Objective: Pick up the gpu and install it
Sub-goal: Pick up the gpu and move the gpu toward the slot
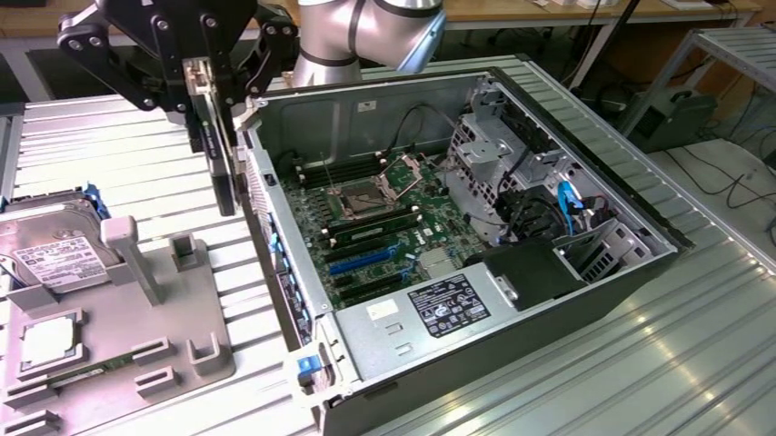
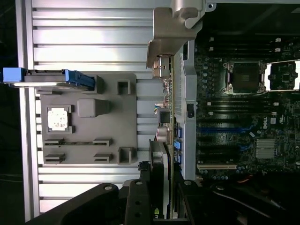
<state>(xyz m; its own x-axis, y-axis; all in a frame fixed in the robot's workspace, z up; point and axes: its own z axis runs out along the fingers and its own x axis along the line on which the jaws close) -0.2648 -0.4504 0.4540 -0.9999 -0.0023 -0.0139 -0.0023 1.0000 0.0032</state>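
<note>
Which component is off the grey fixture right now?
The gpu: held on edge in the pincer, beside the open case. The hard drive, CPU and memory stick sit on the fixture.

You can see a black gpu (image 1: 223,173), a black gripper (image 1: 203,89), a green board (image 1: 385,227) with blue slots (image 1: 363,262), a grey tray (image 1: 200,313), and a shiny silver table (image 1: 115,159) with long stripes.

Slatted metal table (image 1: 97,154), grey holder (image 1: 152,331), computer case (image 1: 522,363)

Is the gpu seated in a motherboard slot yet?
No, the gpu hangs upright in the gripper, just outside the computer case, on the exterior view's left of it.
</note>
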